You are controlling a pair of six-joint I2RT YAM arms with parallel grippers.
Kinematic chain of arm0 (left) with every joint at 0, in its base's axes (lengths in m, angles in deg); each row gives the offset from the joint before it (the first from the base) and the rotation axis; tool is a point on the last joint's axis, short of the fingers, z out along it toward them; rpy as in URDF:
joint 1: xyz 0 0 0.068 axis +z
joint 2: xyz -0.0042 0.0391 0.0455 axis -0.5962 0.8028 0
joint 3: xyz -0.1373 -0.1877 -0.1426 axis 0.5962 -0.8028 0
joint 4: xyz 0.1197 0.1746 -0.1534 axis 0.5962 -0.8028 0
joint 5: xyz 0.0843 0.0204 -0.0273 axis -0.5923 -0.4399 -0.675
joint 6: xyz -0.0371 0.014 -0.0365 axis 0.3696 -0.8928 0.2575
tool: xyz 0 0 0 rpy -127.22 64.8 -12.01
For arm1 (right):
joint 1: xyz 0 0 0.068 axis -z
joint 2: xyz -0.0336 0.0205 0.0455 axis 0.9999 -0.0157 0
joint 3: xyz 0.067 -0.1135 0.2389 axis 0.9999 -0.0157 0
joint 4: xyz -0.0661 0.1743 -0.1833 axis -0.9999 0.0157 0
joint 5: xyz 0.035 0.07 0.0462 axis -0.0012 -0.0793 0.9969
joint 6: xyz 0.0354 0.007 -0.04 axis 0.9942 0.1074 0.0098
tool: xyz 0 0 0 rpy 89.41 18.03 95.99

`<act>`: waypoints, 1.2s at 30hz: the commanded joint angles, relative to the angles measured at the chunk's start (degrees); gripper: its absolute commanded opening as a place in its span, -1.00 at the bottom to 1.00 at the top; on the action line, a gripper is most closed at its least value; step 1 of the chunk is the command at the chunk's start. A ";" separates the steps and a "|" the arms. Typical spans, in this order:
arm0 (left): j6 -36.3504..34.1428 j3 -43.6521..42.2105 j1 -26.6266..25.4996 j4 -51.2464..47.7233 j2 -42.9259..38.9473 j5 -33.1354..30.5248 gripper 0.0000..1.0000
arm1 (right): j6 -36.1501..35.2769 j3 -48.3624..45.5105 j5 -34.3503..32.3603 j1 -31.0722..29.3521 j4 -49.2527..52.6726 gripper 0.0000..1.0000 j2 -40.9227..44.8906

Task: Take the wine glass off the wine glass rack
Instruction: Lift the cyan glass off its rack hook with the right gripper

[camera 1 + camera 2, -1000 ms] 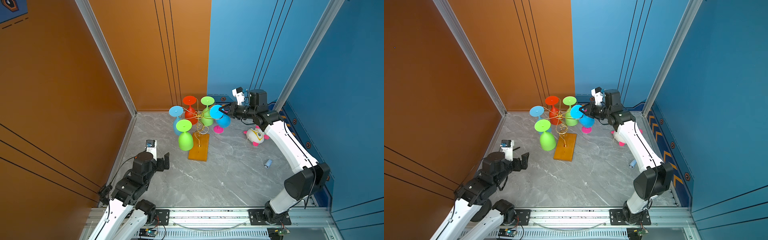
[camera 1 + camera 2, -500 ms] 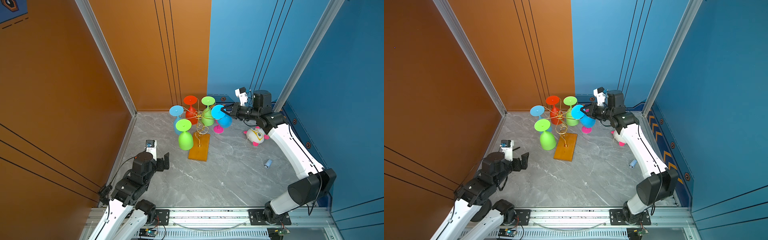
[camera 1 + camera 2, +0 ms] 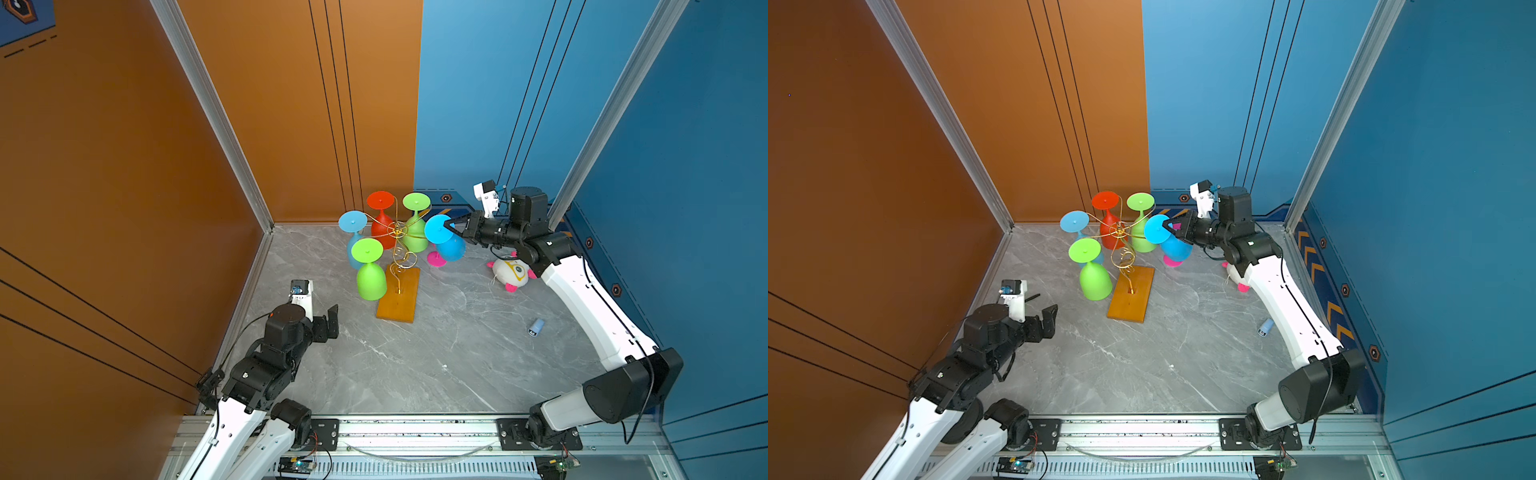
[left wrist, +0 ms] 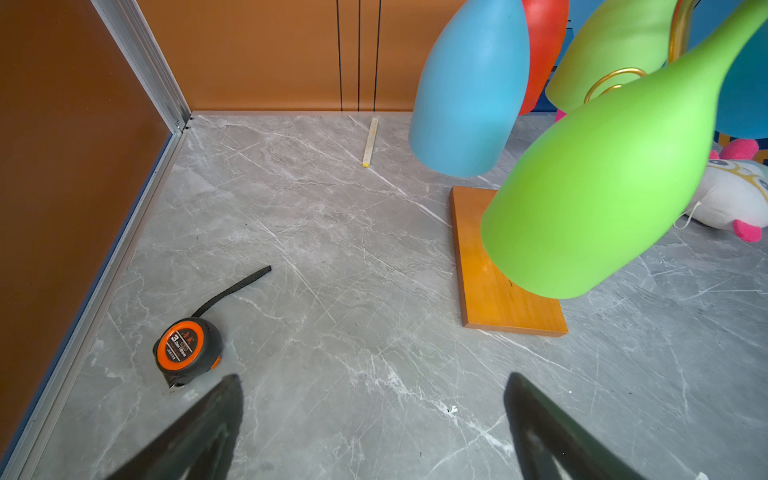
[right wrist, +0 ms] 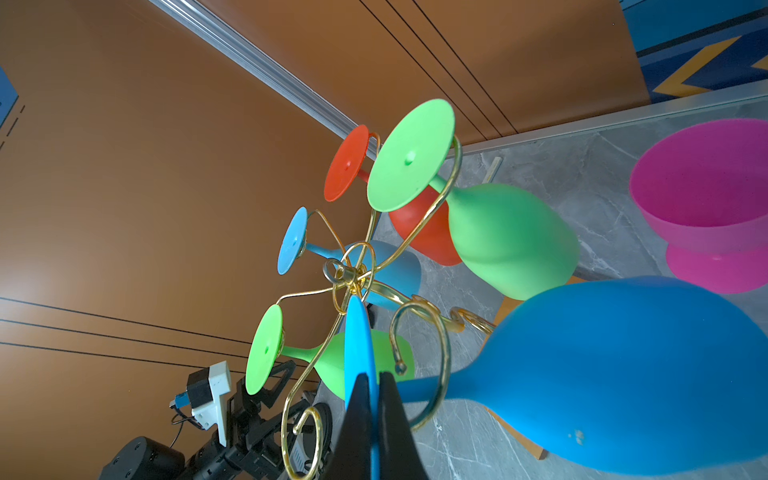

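Right tool (image 5: 372,376) clamped on blue wine glass (image 3: 452,248) foot at wine glass rack (image 3: 397,302). Four other glasses (image 3: 371,280) hang inverted. Left tool (image 4: 374,376) apart, empty.

Gold wine glass rack (image 3: 398,228), blue wine glass (image 3: 452,247)

A robotics lab cell: orange panels (image 3: 270,104) at ten o'clock, blue panels (image 3: 478,104) at two, arm-mounting aluminium rail (image 3: 415,428) at six.
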 commanded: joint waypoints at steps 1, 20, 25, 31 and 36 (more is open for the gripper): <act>0.80 -0.83 0.73 0.80 -0.13 1.19 0.96 | 1.41 -0.81 1.38 -0.69 -3.28 -0.94 1.86; 0.88 -0.91 0.73 0.82 -0.55 1.29 0.96 | 4.23 -0.75 1.48 -3.76 -7.15 -0.95 -0.46; 0.84 -0.94 0.73 0.82 -0.66 1.23 0.96 | 5.74 -0.78 1.46 -3.93 -9.51 -0.95 -1.69; 0.78 -0.93 0.73 0.83 -0.34 1.38 0.96 | 5.94 0.62 2.20 -4.02 -11.10 -0.95 -4.29; 0.94 -0.93 0.83 0.78 -0.27 1.38 0.96 | 5.27 1.91 2.24 -4.02 -12.10 -0.95 -5.97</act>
